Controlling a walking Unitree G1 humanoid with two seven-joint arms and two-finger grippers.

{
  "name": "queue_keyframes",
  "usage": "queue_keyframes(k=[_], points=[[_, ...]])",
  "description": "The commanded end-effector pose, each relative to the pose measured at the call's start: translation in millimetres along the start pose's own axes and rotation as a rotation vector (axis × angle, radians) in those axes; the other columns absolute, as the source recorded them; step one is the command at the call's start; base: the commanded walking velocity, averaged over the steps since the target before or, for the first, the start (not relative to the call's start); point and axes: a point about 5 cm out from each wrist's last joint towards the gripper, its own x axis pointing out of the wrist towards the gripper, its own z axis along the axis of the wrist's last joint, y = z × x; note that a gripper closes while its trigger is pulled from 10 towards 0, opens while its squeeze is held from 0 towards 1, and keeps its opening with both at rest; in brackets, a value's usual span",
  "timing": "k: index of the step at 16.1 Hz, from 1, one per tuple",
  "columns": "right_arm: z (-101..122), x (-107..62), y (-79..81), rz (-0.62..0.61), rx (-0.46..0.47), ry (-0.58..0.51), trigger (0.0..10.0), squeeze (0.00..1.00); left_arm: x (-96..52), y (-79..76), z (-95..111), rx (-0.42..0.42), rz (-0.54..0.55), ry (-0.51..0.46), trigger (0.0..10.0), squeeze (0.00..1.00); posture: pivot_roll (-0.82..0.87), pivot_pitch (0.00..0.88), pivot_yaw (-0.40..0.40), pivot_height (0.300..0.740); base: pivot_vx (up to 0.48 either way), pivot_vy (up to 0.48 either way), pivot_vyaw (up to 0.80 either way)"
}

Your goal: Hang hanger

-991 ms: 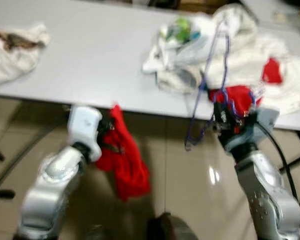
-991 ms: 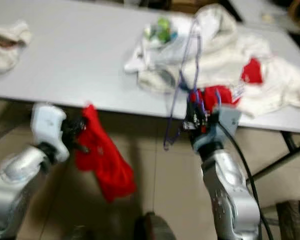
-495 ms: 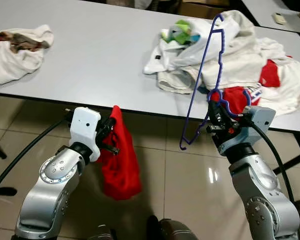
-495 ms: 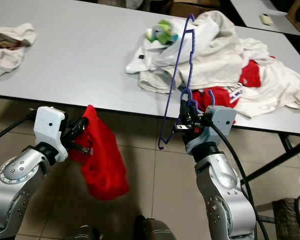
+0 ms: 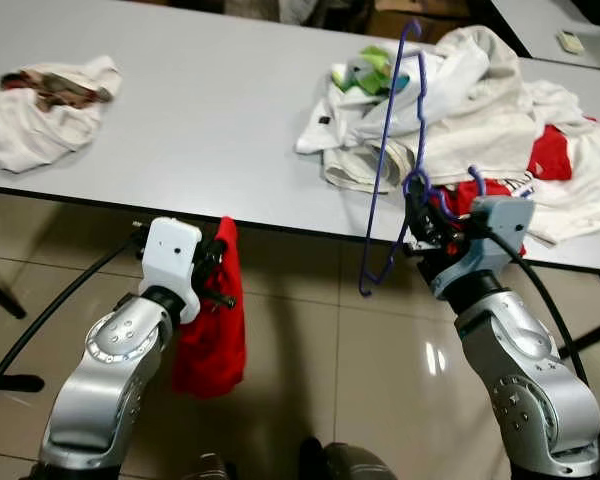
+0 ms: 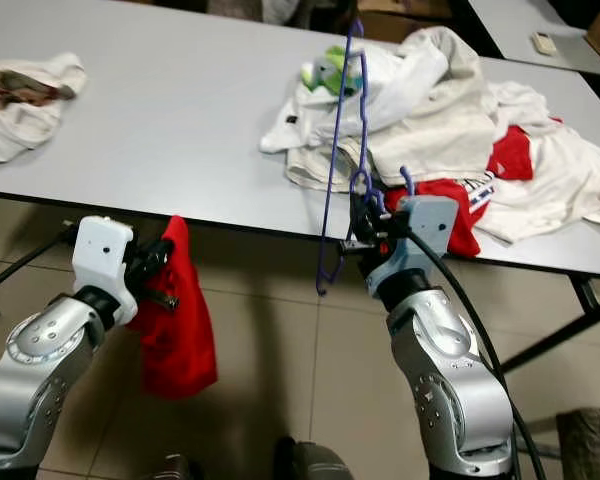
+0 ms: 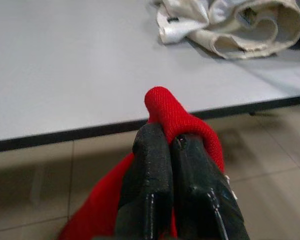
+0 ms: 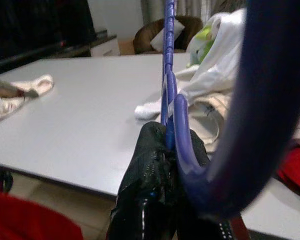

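Left tool (image 5: 216,272) pinches the red cloth (image 5: 212,330) just off the table (image 5: 210,110) edge, right tool (image 5: 417,222) clamps the hanger (image 5: 395,150) by its hook, long axis tilting up over the table, cloth well apart across the gap.

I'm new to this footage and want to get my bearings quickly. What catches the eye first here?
The red garment, hanging in front of the grey table's near edge, pinched in the left gripper. Next, the purple hanger, held upright by the right gripper over the table's edge. Behind it, a heap of white and red clothes lies on the table's right side, with a smaller white bundle far left.
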Motion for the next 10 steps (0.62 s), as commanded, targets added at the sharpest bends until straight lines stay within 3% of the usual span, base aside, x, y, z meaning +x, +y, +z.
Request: queue_keyframes(k=[1,5,10], points=[[-5.1,-0.4,-4.1,0.003,-0.026,0.028,10.0,0.00,3.4,-3.1,5.4,0.005,-0.003,-0.042,10.0,0.00,-0.10,0.015,-0.052,0.740,0.000,0.000,0.00],[-15.3,-4.7,-17.2,0.005,-0.064,0.083,10.0,0.00,10.5,-8.4,4.4,0.022,-0.016,-0.057,10.0,0.00,-0.09,0.000,-0.053,0.740,0.000,-0.187,0.00],[-25.7,-8.1,-14.7,0.014,-0.052,0.111,10.0,0.00,12.3,-4.5,3.4,0.054,-0.020,-0.059,10.0,0.00,-0.09,0.000,-0.041,0.740,0.000,-0.203,0.00]])
